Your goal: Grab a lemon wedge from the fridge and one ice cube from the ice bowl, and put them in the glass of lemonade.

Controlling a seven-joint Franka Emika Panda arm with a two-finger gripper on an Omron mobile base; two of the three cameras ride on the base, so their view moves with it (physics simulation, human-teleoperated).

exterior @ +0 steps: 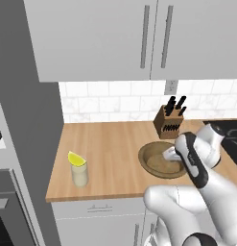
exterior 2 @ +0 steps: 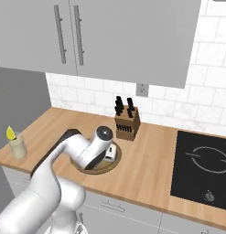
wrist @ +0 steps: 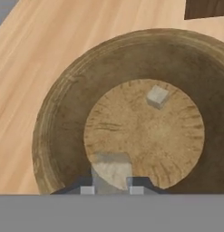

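My gripper (wrist: 112, 189) is down inside the brown wooden ice bowl (wrist: 63, 118), shut on a pale ice cube (wrist: 112, 170) held between its fingertips. A second ice cube (wrist: 157, 96) lies loose on the bowl's floor. From the base views the hand (exterior: 171, 154) (exterior 2: 110, 153) reaches into the ice bowl (exterior: 149, 156) (exterior 2: 113, 167) at mid counter. The glass of lemonade (exterior: 80, 176) (exterior 2: 18, 148) stands near the counter's left front edge, with the yellow lemon wedge (exterior: 77, 158) (exterior 2: 11, 133) resting on its rim. The fridge is out of view.
A knife block (exterior: 168, 123) (exterior 2: 127, 123) stands just behind the bowl by the tiled wall. A black cooktop (exterior 2: 201, 169) lies to the right. Wall cabinets (exterior: 139, 33) hang above the counter. A tall grey panel (exterior: 29, 120) closes the counter's left end.
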